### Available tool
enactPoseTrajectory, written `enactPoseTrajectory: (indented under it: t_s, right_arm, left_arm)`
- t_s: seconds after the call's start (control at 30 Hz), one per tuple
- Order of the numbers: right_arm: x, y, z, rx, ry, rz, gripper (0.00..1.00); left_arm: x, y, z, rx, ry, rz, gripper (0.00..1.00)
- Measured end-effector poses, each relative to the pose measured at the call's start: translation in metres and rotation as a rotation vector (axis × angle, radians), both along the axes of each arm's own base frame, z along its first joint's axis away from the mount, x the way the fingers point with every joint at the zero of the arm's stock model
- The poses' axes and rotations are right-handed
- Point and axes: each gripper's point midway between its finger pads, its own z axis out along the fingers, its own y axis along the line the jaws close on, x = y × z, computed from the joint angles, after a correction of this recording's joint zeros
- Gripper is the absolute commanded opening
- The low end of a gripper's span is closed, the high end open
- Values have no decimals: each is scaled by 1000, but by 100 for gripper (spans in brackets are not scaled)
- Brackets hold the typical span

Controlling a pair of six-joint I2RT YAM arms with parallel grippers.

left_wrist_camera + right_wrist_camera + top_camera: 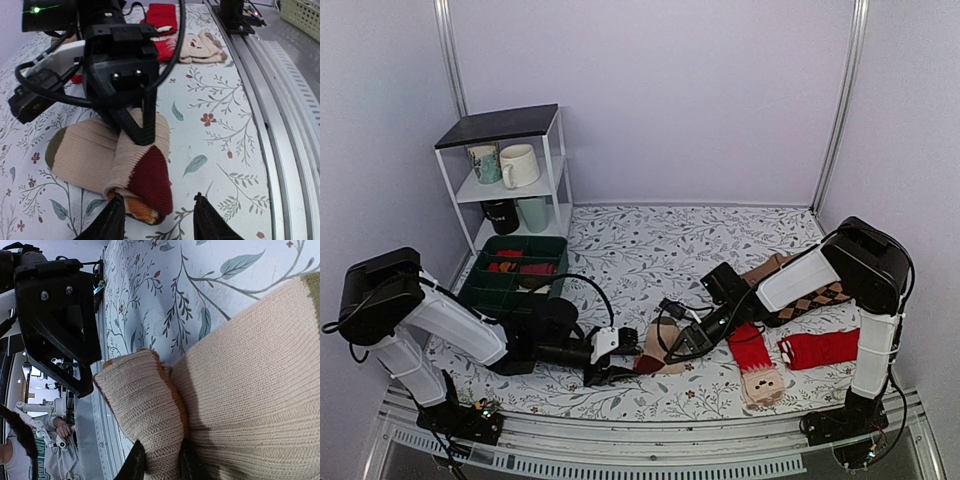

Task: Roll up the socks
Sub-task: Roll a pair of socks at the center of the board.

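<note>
Socks (110,160) lie part-rolled; right pincer (160,460) pinches their fold, left pincer (159,212) stands open just short of them. Best close it squarely round the rolled end before turning.

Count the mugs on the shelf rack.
4, all on the rack: patterned mug and cream mug on the middle level, black mug and pale green mug on the lower level. More could hide behind them.

Centre: bare table (650,250), open to either arm.
Near edge: left gripper (623,368) and right gripper (671,351) crowd the socks (654,344) from opposite sides, scant room between.
Right: red socks (818,348) and argyle socks (817,297) lie flat under the right arm (805,275).
Far left: green bin (480,288) and shelf (500,125) block the corner.
</note>
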Motion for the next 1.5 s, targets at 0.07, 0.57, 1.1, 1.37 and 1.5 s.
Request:
enactPoseTrajectory:
  t_s: [0.07,0.57,1.1,1.37,1.5]
  right_arm:
    - [-1,0,0,-2,4,1,16]
    - [-1,-1,0,-5,8,0,16]
    - [-2,-2,-1,-14,21,-1,16]
    - [-4,-5,-1,-36,52,-8,31]
    - [-1,-8,6,-62,-2,-47,52]
  left_arm:
    - [6,-2,5,-17,-28,24,54]
    - [17,-20,-1,-1,-67,22,55]
    - [21,-32,-29,106,-48,14,11]
    - [20,-37,-29,116,-7,6,0]
    - [19,-39,-28,111,40,11,0]
